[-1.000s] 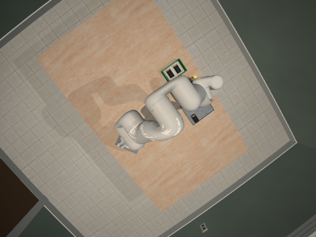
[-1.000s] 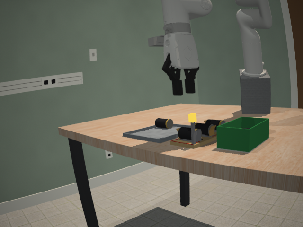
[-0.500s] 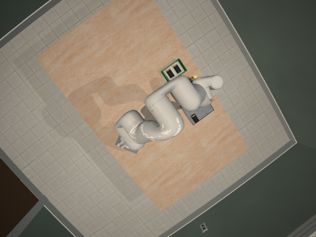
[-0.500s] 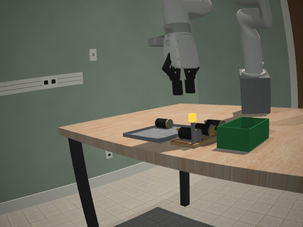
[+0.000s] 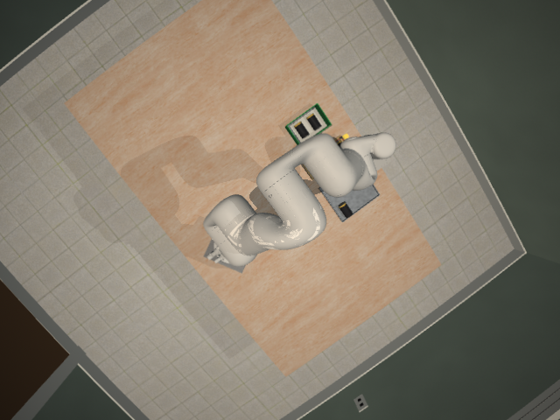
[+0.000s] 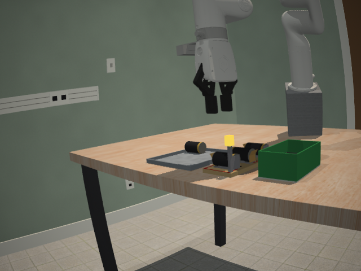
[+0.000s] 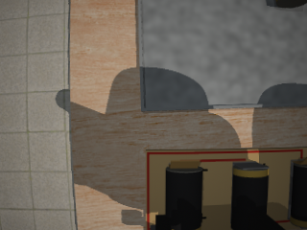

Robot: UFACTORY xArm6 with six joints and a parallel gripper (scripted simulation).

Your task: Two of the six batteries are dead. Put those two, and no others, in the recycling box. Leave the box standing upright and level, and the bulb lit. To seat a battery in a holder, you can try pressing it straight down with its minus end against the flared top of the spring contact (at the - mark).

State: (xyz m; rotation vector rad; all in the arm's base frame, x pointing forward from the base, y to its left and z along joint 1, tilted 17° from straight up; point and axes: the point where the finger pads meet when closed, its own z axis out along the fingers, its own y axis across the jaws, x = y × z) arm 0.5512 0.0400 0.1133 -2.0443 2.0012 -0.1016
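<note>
Green box [image 5: 325,115] [image 6: 278,166], two batteries [image 5: 313,122] lying inside, stands below and to one side of the half-open, empty gripper [image 6: 219,104] [image 7: 216,224].

No visible change between the earlier pictures and now, in either the top view or the exterior view; for the wrist view, any change cannot be told
</note>
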